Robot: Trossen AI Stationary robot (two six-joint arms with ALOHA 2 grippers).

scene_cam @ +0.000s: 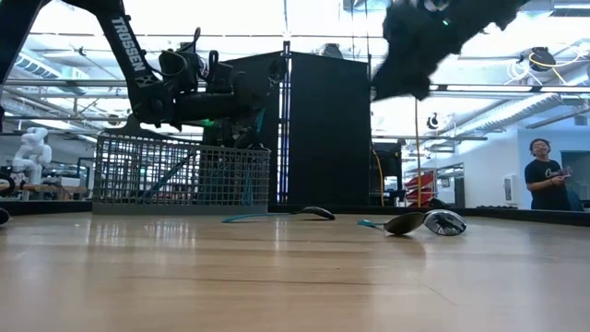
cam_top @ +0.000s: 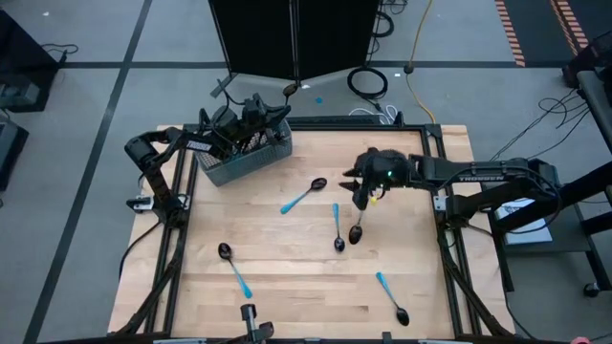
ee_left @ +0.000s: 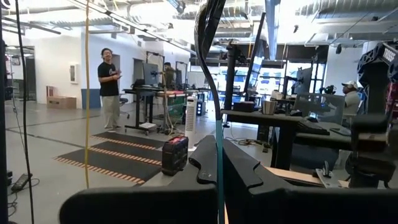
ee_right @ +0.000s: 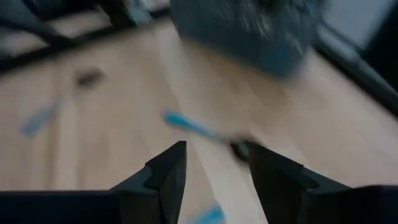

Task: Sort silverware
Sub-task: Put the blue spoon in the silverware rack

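Several spoons with light-blue handles lie flat on the wooden table: one [cam_top: 306, 196] near the middle, two [cam_top: 337, 229] [cam_top: 356, 229] side by side, one [cam_top: 392, 298] near right, one [cam_top: 234, 268] near left. My right gripper [cam_top: 366, 189] hovers open above the middle pair, touching nothing; its wrist view shows a spoon [ee_right: 199, 132] below the fingers. Over the grey mesh basket [cam_top: 244, 158] at the far left, my left gripper [cam_top: 260, 117] is shut on a spoon [ee_left: 214, 93]. My left gripper pinches the spoon's light-blue handle [ee_left: 219, 180] between its two fingers [ee_left: 208, 163]. The spoon is clear of the table and stands up past the fingertips, its dark head [ee_left: 205, 25] at the top. The spot where the pads meet the handle is hidden behind the fingers.
Dark silverware stands in the basket [scene_cam: 180, 171]. A black cabinet [cam_top: 292, 38] stands beyond the table's far edge. A raised black frame [cam_top: 449, 239] runs along the table's sides. People [ee_left: 109, 87] [scene_cam: 548, 175] stand in the room beyond.
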